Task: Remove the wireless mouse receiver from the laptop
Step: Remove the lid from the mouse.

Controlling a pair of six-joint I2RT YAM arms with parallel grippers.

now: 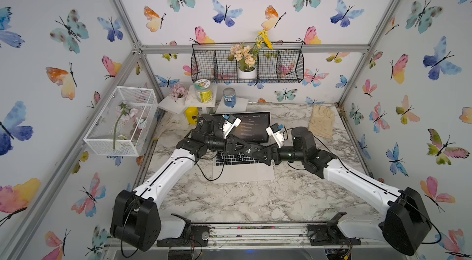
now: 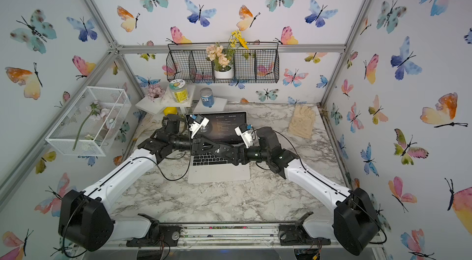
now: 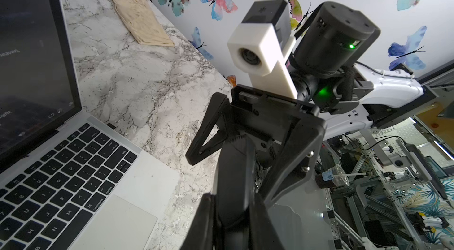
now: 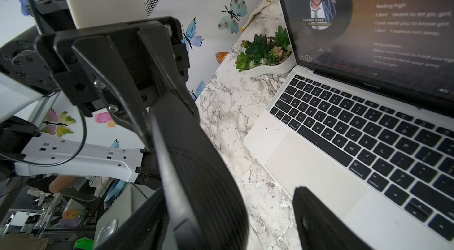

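Wireless mouse receiver (image 3: pixel 111 126) plugged into laptop (image 3: pixel 147 175) edge; we see right gripper (image 4: pixel 235 162) spread, likely readying pinch; left gripper (image 1: pixel 252 147) holds something black.

Open silver laptop (image 1: pixel 242 173) (screen lit), black receiver (image 3: pixel 111 126) in side

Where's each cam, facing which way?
Top views: above the arm bases, looking down at the laptop on the table; left arm and right arm show.
Left wrist: on the left arm, facing rightward past the receiver in the laptop's side; left fingers, right arm.
Right wrist: on the right arm, facing leftward to the planter; right fingers, left arm.
Shared: both wrist views catch the keyboard.
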